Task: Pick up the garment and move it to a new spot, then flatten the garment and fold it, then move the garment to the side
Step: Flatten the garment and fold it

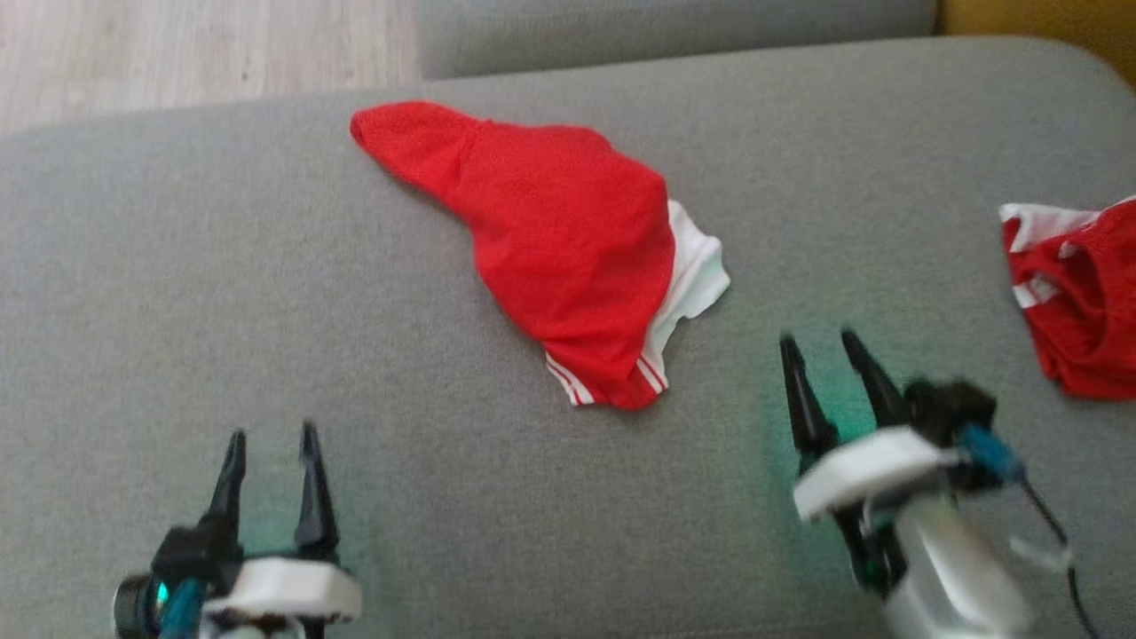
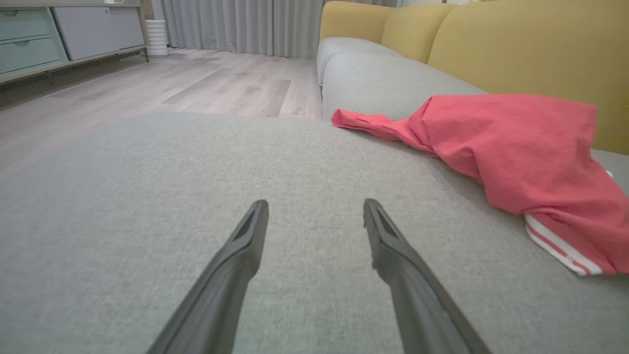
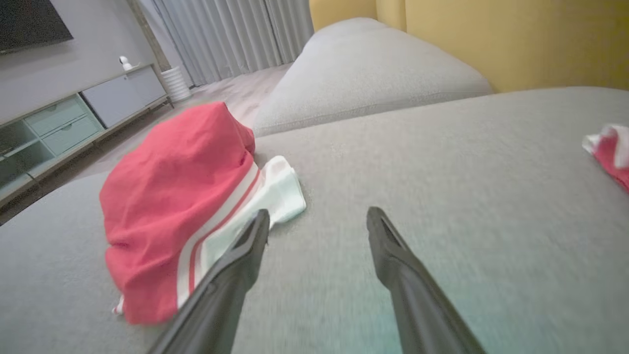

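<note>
A red garment (image 1: 555, 235) with white trim and stripes lies crumpled in the middle of the grey sofa cushion (image 1: 222, 293). In the left wrist view the garment (image 2: 511, 152) lies to the right, in the right wrist view (image 3: 182, 206) to the left. My left gripper (image 1: 271, 439) hovers open over bare cushion at the lower left, well short of the cloth; its fingers (image 2: 245, 246) hold nothing. My right gripper (image 1: 816, 346) is open too, just right of the garment's lower white hem, with empty fingers (image 3: 393, 255).
A second red and white garment (image 1: 1074, 293) lies bunched at the cushion's right edge. Another grey cushion (image 1: 674, 27) sits behind, with yellow backrests (image 2: 516, 44). Wooden floor (image 1: 177, 44) lies beyond the cushion's far left edge, and a low cabinet (image 3: 64, 128) stands by the wall.
</note>
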You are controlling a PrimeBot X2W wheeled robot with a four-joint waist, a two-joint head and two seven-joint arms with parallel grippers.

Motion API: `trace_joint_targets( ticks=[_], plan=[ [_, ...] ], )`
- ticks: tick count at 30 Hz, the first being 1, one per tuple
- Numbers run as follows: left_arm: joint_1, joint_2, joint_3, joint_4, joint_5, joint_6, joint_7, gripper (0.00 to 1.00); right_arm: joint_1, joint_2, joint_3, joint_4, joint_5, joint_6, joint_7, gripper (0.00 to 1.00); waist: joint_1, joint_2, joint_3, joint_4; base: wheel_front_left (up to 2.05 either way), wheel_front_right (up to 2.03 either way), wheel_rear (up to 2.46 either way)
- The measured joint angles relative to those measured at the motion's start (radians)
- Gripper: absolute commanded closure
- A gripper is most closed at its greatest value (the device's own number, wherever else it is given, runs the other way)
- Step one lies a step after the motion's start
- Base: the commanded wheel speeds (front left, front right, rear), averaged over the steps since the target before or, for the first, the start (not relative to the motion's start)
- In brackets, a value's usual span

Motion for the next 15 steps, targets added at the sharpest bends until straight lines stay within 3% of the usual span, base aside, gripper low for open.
trace_joint_targets(
  ticks=[8, 15],
  plan=[
    [-0.073, -0.003, -0.072, -0.004, -0.030, 0.002, 0.000, 0.00, -0.264, -0.001, 0.027, 0.167, -0.074, 0.000, 0.000, 0.00, 0.0002, 0.0000, 0.082, 0.039, 0.00, 0.00, 0.00],
    [-0.092, -0.003, -0.110, 0.002, -0.046, 0.011, 0.000, 0.00, -0.331, -0.002, -0.014, 0.405, -0.124, 0.000, 0.035, 0.00, 0.0001, 0.0000, 0.135, 0.108, 0.00, 0.00, 0.00]
  ],
)
